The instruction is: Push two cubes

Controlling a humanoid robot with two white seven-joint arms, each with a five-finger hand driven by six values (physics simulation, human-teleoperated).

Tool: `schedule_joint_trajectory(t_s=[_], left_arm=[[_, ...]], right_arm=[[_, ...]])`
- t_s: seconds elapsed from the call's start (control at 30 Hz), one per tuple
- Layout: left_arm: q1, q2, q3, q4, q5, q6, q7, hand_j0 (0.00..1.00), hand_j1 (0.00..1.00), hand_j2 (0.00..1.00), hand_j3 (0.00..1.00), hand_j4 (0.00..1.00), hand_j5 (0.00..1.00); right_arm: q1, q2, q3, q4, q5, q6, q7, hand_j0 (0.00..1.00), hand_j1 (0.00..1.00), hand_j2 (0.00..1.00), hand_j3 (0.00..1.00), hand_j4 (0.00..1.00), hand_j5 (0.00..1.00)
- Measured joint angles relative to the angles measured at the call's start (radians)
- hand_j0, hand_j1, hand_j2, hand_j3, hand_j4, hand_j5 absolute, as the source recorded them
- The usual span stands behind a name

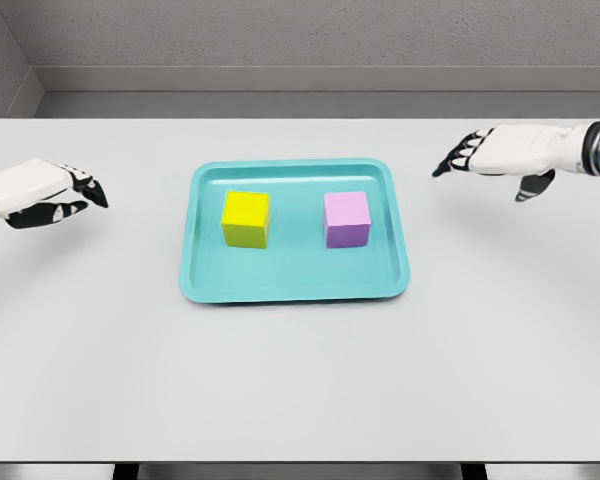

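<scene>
A yellow cube (246, 219) sits on the left half of a teal tray (290, 285), and a purple cube (347, 219) sits on its right half, a short gap between them. My left hand (75, 195) hovers over the table far left of the tray, fingers relaxed and holding nothing. Over the table to the right of the tray's far corner is my right hand (475, 155), fingers stretched toward the tray, holding nothing. Neither hand touches a cube or the tray.
The tray lies in the middle of a white table (300, 390). A grey wall rises behind the table's far edge. The table's near edge runs along the bottom of the view.
</scene>
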Motion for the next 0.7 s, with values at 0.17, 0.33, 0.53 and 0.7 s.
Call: schedule_joint_trajectory(t_s=[0.17,0.33,0.53,0.7], left_arm=[[-0.029,-0.009,-0.004,-0.007,-0.002,0.000,-0.060,0.47,0.47,0.47,0.47,0.47,0.47],[-0.075,-0.012,-0.027,-0.029,-0.039,0.000,-0.138,0.48,0.48,0.48,0.48,0.48,0.48],[-0.127,-0.012,-0.084,-0.060,-0.086,-0.001,-0.173,0.49,0.49,0.49,0.49,0.49,0.49],[-0.140,-0.012,-0.096,-0.106,-0.135,-0.001,-0.178,0.49,0.49,0.49,0.49,0.49,0.49]], right_arm=[[0.000,0.001,-0.006,-0.017,0.005,0.000,0.000,0.66,0.66,0.66,0.66,0.66,0.66],[0.002,0.003,0.007,-0.060,0.007,0.000,0.000,0.68,0.68,0.68,0.68,0.68,0.68],[0.008,0.005,0.037,-0.109,0.010,0.000,0.000,0.68,0.68,0.68,0.68,0.68,0.68],[0.011,0.026,0.059,-0.116,0.014,0.000,0.000,0.68,0.68,0.68,0.68,0.68,0.68]])
